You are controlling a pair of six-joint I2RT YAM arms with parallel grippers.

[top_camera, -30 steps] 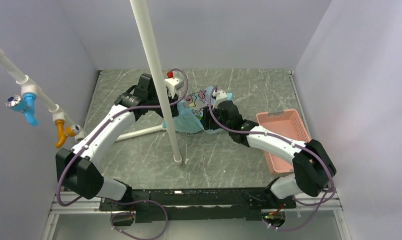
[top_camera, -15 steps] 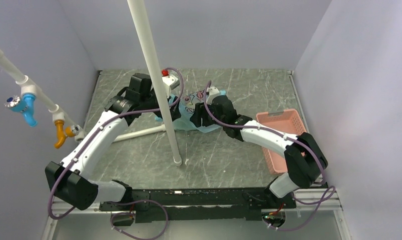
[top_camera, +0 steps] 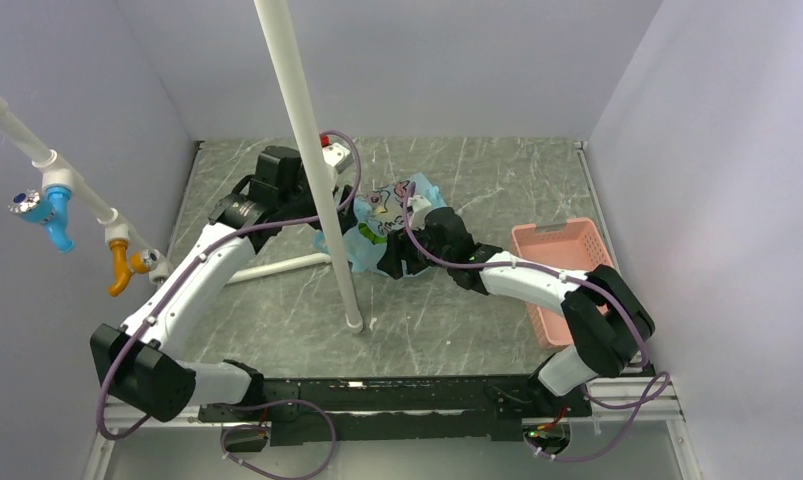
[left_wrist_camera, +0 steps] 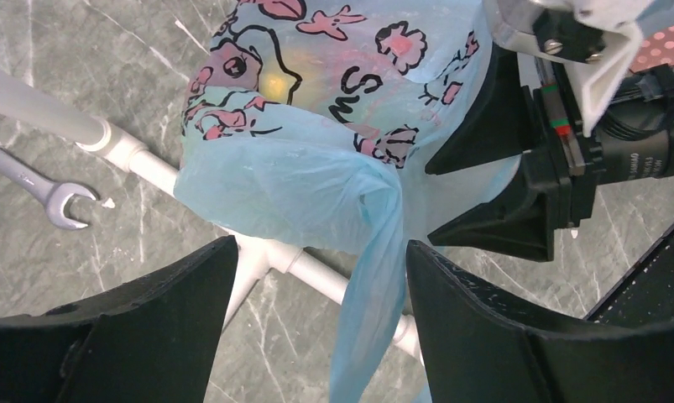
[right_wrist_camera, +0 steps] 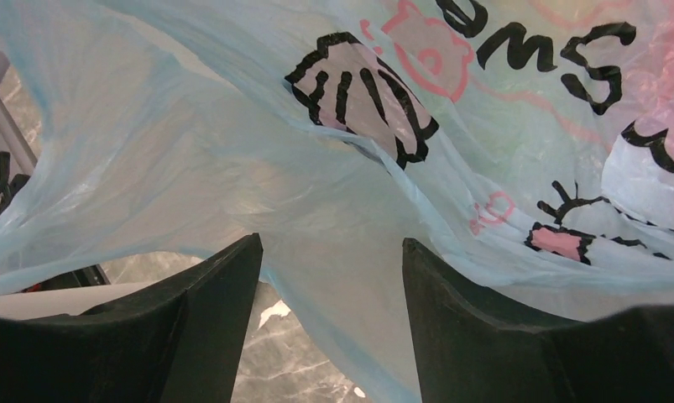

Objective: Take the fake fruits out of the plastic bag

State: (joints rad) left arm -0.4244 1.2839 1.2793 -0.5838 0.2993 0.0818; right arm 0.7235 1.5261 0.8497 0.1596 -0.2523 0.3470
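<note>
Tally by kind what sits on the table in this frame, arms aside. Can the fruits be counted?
Light blue translucent plastic bag with pink and black print: 1
Pink slotted plastic basket: 1
Silver metal open-ended wrench: 1
White plastic pipe frame: 1
Fake fruits: not countable, only some yellow and green showing through the bag
Total: 4

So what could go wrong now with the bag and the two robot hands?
Both the left gripper and the right gripper stand open, so the plastic bag could slump and keep the fake fruits inside. Its loose strand hangs between the left gripper's jaws, near the white pipe, where it might snag. The two grippers are also very close together and could bump.
</note>
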